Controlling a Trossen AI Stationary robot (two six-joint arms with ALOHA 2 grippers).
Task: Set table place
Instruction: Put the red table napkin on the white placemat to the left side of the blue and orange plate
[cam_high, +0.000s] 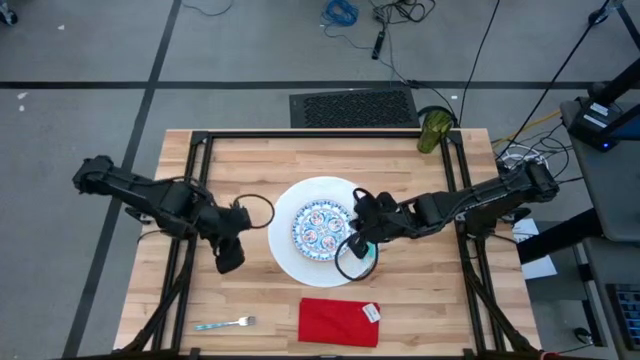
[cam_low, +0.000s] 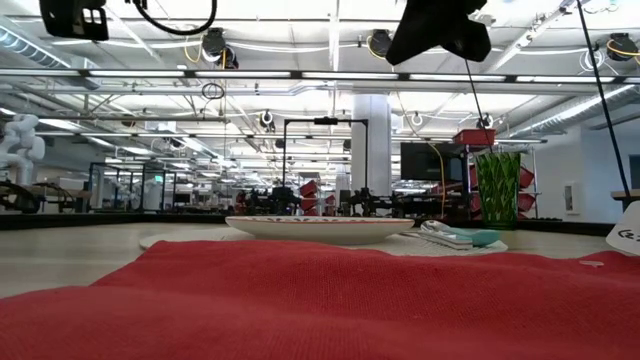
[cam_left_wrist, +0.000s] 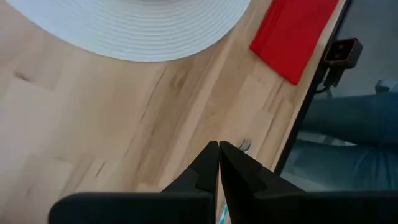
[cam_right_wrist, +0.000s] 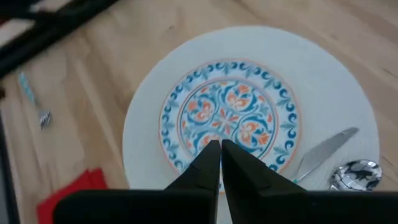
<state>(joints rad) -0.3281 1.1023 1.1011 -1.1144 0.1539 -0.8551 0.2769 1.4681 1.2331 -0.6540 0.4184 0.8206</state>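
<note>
Surface: light-wood table (cam_high: 250, 300), black rails along both sides; carries the whole place setting.

Big white placemat (cam_high: 288, 250): near the surface's centre in the high view.

Small blue-patterned plate (cam_high: 320, 230): sits on the white placemat, roughly centred on it.

Red napkin (cam_high: 338, 322): flat, at about 6 o'clock from the plate, close to the near edge and clear of the white placemat.

Green cup (cam_high: 433, 130): far corner, about 1 o'clock from the plate, well apart from it.

Knife (cam_right_wrist: 323, 152) and spoon (cam_right_wrist: 356, 173): in the right wrist view both lie on the white placemat beside the patterned plate; the teal handle hardly shows there.

Fork (cam_high: 226, 323): on bare wood at about 7 o'clock from the plate, left of the napkin.

Right gripper (cam_right_wrist: 220, 148): over the plate's 4 o'clock side, jaws pressed together, holding nothing.

Left gripper (cam_left_wrist: 219, 148): over bare wood at 9 o'clock from the plate, jaws pressed together, empty.

Step in hand: judged mid-task. The plate is on the placemat; cutlery and cup are not yet in their places.

Next move: likely the right arm needs to spread its jaws and come down on the knife or spoon. Both lie flat on the placemat, so a low, careful pinch is called for.
</note>
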